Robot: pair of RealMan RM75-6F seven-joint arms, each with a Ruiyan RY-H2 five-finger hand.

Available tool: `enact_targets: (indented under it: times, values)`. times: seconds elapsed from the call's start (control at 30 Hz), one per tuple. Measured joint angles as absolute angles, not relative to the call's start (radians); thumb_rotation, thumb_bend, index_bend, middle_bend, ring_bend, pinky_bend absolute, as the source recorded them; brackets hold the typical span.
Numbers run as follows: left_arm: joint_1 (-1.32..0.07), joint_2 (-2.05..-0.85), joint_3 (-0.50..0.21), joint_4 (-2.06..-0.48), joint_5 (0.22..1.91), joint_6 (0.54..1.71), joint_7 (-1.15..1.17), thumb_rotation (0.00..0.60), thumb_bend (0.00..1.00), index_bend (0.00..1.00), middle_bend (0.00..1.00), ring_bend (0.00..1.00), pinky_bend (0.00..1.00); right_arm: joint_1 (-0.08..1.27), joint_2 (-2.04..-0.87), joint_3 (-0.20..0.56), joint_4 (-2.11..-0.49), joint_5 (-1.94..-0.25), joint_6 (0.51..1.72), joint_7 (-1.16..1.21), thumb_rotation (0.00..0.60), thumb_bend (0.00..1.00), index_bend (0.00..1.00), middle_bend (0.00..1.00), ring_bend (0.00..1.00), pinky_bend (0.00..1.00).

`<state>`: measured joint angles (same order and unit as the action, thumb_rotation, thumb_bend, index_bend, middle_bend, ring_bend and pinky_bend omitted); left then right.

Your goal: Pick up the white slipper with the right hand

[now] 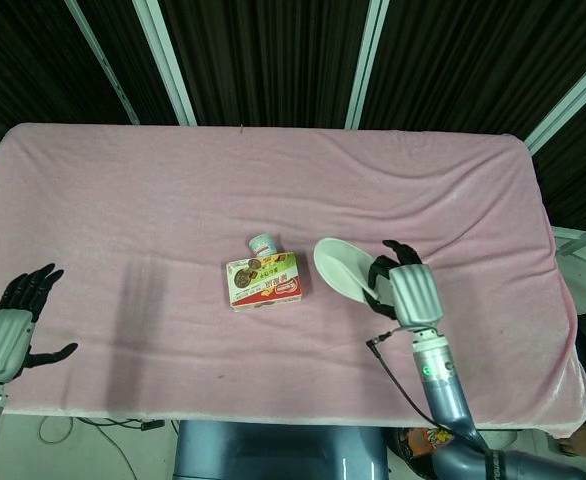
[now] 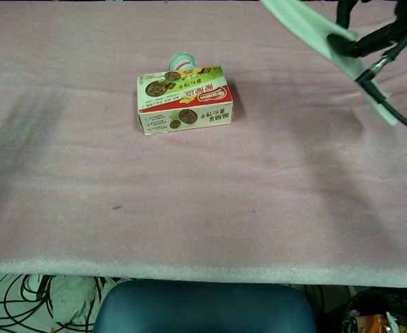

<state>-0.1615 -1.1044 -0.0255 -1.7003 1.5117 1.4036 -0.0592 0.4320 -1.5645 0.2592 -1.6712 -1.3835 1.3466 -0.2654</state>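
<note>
The white slipper (image 1: 340, 268) hangs above the pink cloth, tilted, with its toe end up and to the left. My right hand (image 1: 405, 291) grips it around the middle, black fingers wrapped over its edge. In the chest view the slipper (image 2: 308, 31) shows at the top right, slanting down to the right, and only the right hand's fingers (image 2: 349, 43) and a black cable are seen there. My left hand (image 1: 11, 325) hovers at the table's front left edge, fingers spread and holding nothing.
A snack box (image 1: 265, 281) lies on the pink tablecloth (image 1: 153, 210) left of the slipper, with a small cup (image 1: 263, 244) on its side just behind it. In the chest view the box (image 2: 184, 100) and cup (image 2: 182, 62) sit centre left.
</note>
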Motion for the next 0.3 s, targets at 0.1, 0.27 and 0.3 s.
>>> enact_targets:
  times: [0.1, 0.27, 0.3]
  values:
    - [-0.160, -1.105, -0.024, -1.700, 1.513, 1.406, -0.052, 0.600, 0.00, 0.00, 0.00, 0.00, 0.00, 0.383, -1.484, 0.219, -1.748, -1.462, 1.405, -0.199, 0.600, 0.55, 0.69, 0.54, 0.21, 0.23]
    - [-0.156, -1.108, -0.021, -1.701, 1.514, 1.410, -0.039, 0.600, 0.00, 0.00, 0.00, 0.00, 0.00, 0.307, -1.387, 0.138, -1.844, -1.588, 1.496, -0.116, 0.600, 0.55, 0.69, 0.53, 0.21, 0.23]
    - [-0.156, -1.109, -0.021, -1.702, 1.513, 1.410, -0.037, 0.600, 0.00, 0.00, 0.00, 0.00, 0.00, 0.289, -1.369, 0.117, -1.862, -1.614, 1.516, -0.100, 0.600, 0.55, 0.69, 0.53, 0.21, 0.23]
